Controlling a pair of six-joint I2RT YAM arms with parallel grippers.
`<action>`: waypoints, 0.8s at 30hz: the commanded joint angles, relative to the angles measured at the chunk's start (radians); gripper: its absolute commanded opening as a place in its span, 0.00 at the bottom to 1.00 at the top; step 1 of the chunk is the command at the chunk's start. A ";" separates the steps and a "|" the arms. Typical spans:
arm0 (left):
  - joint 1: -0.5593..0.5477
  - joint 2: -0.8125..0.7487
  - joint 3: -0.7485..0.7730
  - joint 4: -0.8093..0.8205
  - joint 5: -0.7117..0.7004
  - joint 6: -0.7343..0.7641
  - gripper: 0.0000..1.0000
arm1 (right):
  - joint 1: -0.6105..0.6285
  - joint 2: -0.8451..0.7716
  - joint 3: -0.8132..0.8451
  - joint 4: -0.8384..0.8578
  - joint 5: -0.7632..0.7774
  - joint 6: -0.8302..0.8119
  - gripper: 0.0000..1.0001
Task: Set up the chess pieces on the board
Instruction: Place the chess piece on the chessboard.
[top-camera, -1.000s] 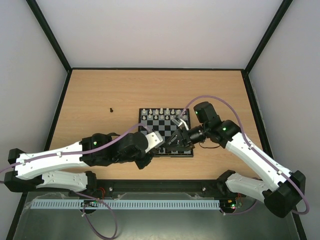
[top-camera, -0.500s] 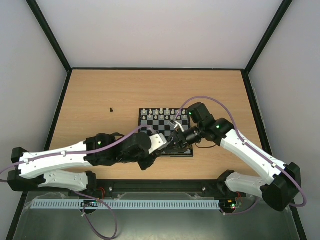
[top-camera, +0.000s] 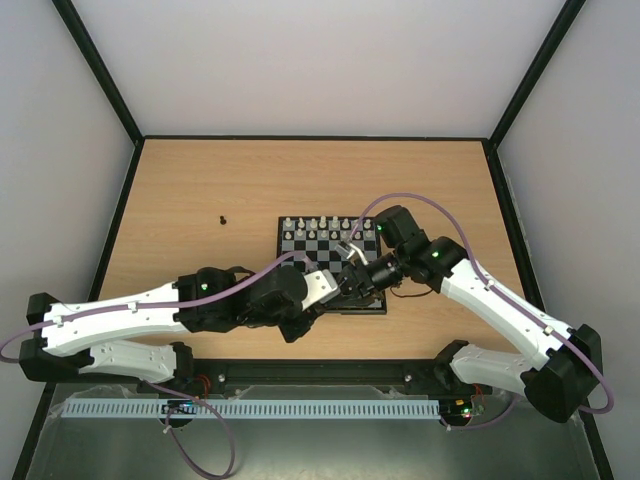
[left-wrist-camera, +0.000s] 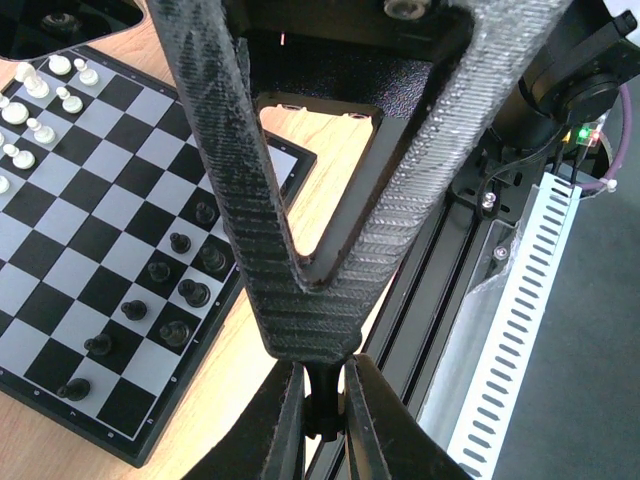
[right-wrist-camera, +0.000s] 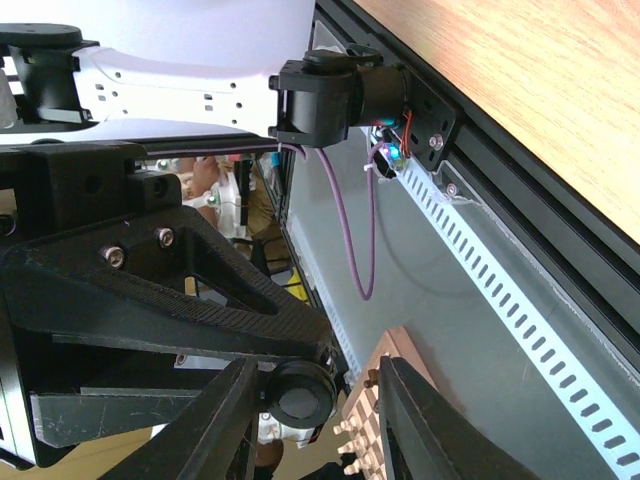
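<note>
The board (top-camera: 365, 308) lies at mid table, and its squares (left-wrist-camera: 110, 130) show in the left wrist view. Several black chess pieces (left-wrist-camera: 190, 292) stand near its near edge, white ones (top-camera: 330, 222) along its far rows. My left gripper (top-camera: 335, 292) is shut on one black chess piece (left-wrist-camera: 322, 405), held over the board's near edge. My right gripper (top-camera: 350, 280) meets it there. Its jaws (right-wrist-camera: 315, 425) are open on either side of that piece's round base (right-wrist-camera: 300, 398). One of its fingers (left-wrist-camera: 300, 200) shows just above the piece. One black piece (top-camera: 222, 217) lies alone on the table, left of the board.
The black front rail (left-wrist-camera: 470, 250) and the white slotted strip (left-wrist-camera: 520, 330) run just beyond the table's near edge. Black frame walls (top-camera: 120, 215) bound the wooden table at left, right and back.
My right gripper has moved slightly left towards my left gripper. My left arm has pushed slightly right, and the two grippers now meet at the board's near edge.
</note>
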 joint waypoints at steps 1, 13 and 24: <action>-0.011 0.002 -0.001 0.008 0.002 0.012 0.08 | 0.011 -0.001 0.027 -0.037 -0.025 -0.008 0.34; -0.011 0.024 -0.010 0.007 -0.014 0.014 0.08 | 0.030 0.000 0.027 -0.048 -0.013 -0.011 0.26; -0.011 0.039 -0.004 0.014 -0.027 0.014 0.11 | 0.035 -0.019 -0.003 -0.042 0.005 -0.010 0.10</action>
